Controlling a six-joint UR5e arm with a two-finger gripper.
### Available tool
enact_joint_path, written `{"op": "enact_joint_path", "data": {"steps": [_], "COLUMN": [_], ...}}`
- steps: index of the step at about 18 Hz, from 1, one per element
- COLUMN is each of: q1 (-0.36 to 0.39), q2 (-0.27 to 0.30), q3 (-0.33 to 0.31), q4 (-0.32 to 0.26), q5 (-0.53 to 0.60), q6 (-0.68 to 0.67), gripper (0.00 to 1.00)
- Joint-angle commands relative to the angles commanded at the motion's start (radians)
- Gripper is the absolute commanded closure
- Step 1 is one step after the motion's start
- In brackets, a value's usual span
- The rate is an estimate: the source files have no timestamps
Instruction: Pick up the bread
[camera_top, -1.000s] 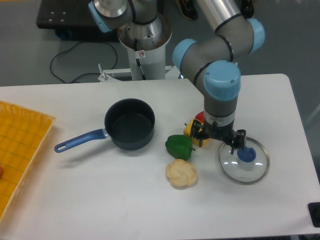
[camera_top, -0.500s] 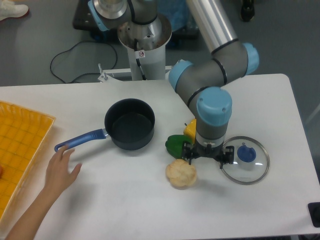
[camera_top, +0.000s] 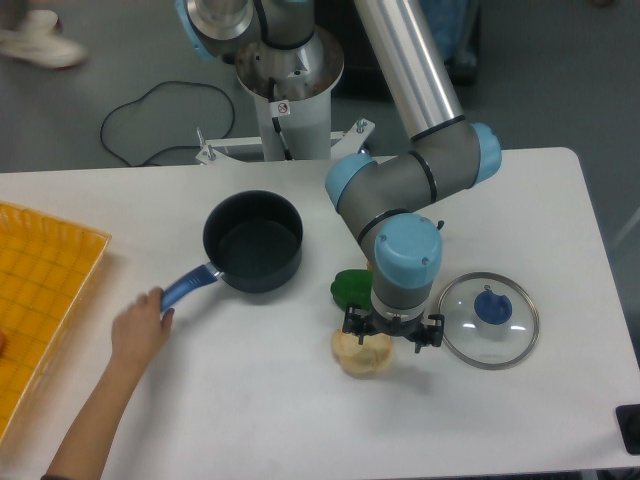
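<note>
The bread (camera_top: 356, 354), a pale tan lumpy bun, lies on the white table in front of the green pepper (camera_top: 349, 288). My gripper (camera_top: 390, 334) hangs right over the bread's right half and hides part of it. Its dark fingers (camera_top: 350, 324) are spread wide, so it is open with nothing held. I cannot tell whether the fingertips touch the bun.
A dark pot (camera_top: 252, 243) stands left of the peppers. A person's hand (camera_top: 140, 326) grips its blue handle (camera_top: 186, 288). A glass lid (camera_top: 488, 320) with a blue knob lies to the right of the gripper. A yellow tray (camera_top: 40, 300) sits at the left edge.
My gripper has moved left from the glass lid to above the bread. A person's hand came in, took the pot handle, and the pot shifted slightly left.
</note>
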Motion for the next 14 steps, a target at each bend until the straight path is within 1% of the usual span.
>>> {"op": "enact_joint_path", "data": {"steps": [3, 5, 8, 12, 14], "q1": [-0.002, -0.002, -0.002, -0.002, -0.002], "q2": [-0.008, -0.012, -0.017, -0.020, -0.022], "q3": [-0.003, -0.003, -0.003, -0.009, -0.009], "q4": [0.005, 0.005, 0.014, 0.020, 0.020], "q5": [0.000, 0.000, 0.000, 0.002, 0.000], "q6": [0.003, 0.005, 0.011, 0.037, 0.037], "gripper": [0.11, 0.17, 0.22, 0.23, 0.26]}}
